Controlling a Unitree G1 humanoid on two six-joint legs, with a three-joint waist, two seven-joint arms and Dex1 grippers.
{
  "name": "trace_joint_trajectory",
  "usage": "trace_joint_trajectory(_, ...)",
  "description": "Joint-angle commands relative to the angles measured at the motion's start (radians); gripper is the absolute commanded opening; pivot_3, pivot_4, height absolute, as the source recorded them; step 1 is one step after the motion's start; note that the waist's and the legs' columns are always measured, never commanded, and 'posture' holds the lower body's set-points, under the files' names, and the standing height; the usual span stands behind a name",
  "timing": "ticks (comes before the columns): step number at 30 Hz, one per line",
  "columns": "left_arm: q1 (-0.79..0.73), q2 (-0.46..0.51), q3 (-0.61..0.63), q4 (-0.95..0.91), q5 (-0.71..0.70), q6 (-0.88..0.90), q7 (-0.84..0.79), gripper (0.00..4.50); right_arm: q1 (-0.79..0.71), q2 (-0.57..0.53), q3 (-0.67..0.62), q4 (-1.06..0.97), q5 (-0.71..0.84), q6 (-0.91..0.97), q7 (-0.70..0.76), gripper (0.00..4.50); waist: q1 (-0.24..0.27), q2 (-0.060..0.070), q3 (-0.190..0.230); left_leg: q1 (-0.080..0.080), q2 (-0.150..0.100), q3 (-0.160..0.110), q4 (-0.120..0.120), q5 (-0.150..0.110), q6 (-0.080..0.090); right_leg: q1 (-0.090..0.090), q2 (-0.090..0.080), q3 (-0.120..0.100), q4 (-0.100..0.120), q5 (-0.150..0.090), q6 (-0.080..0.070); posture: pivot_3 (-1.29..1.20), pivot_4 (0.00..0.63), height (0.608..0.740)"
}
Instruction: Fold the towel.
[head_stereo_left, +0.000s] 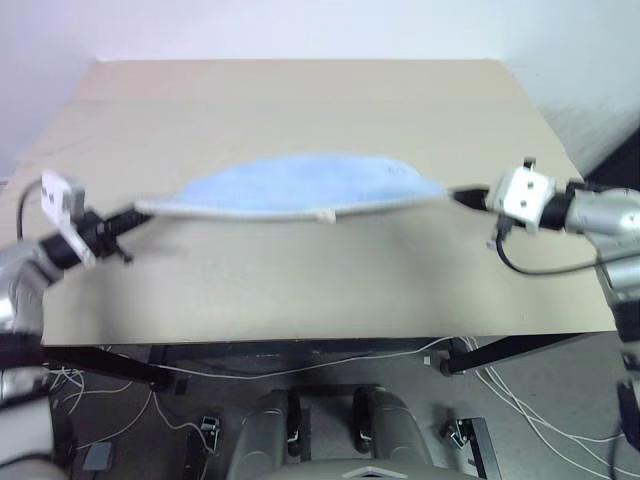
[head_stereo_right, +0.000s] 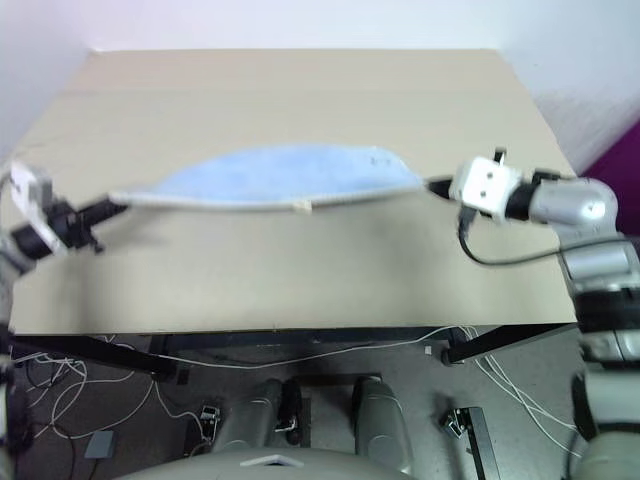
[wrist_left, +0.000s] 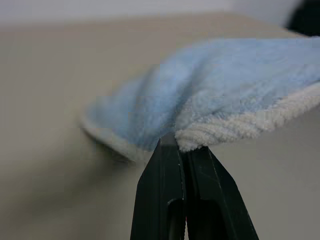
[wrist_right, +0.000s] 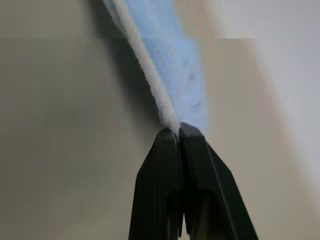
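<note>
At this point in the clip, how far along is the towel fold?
Done: each hand has pinched an end of the towel; the left hand and the right hand are shut on it.
In hand: the cloth is stretched between them over the table, its white-edged near side taut, the blue body bulging away from the robot.
Left: laying it down doubled and letting go.

Left hand (wrist_left: 181, 146): two black fingers (wrist_left: 159, 190) pressed together, their tips pinching the white ribbed edging at one corner of the towel (wrist_left: 225, 95). Towel: light blue terry, soft and bunched, spreading away from the pinched corner, with the white stitched border running off along one side and a second pale edge curving back beneath the blue pile. Bench (wrist_left: 55, 165): plain beige surface under and behind the cloth, with a soft shadow below the towel's near fold.
</note>
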Motion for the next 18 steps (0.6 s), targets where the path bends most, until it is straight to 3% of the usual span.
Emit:
trace_joint_trajectory(1, 0.177, 0.057, 0.106, -0.216, -0.089, 0.107, -0.054, 0.00, 0.100, -0.081, -0.119, -0.198, 0.129, 0.148, 0.068, 0.03, 0.002, 0.000, 0.000, 0.001, 0.000, 0.000, 0.001, 0.000, 0.000, 0.000, -0.001, 0.000, 0.001, 0.000, 0.000, 0.00, 0.150, 0.740)
trace_joint_trajectory(6, 0.361, 0.062, 0.189, -0.353, -0.131, 0.175, -0.046, 0.00, 0.240, -0.139, -0.206, -0.330, 0.207, 0.274, 0.133, 0.03, 0.012, 0.001, -0.001, 0.002, 0.001, -0.005, 0.000, -0.005, 0.001, -0.003, -0.003, 0.000, -0.001, -0.001, -0.007, 0.00, 0.150, 0.740)
trace_joint_trajectory(9, 0.396, 0.065, 0.203, -0.386, -0.129, 0.187, -0.033, 0.00, 0.275, -0.155, -0.222, -0.358, 0.213, 0.304, 0.155, 0.03, 0.012, 0.001, -0.001, 0.001, 0.000, -0.005, -0.001, -0.006, 0.001, -0.003, -0.005, 0.000, -0.002, -0.001, -0.007, 0.00, 0.150, 0.740)
trace_joint_trajectory(18, 0.241, 0.025, 0.110, -0.341, -0.082, 0.180, 0.079, 0.00, -0.017, -0.018, -0.043, -0.138, 0.006, 0.187, 0.058, 0.03, 0.006, 0.001, -0.001, 0.000, 0.000, -0.003, -0.002, -0.005, 0.000, -0.007, -0.004, 0.001, -0.002, -0.001, -0.008, 0.00, 0.150, 0.740)
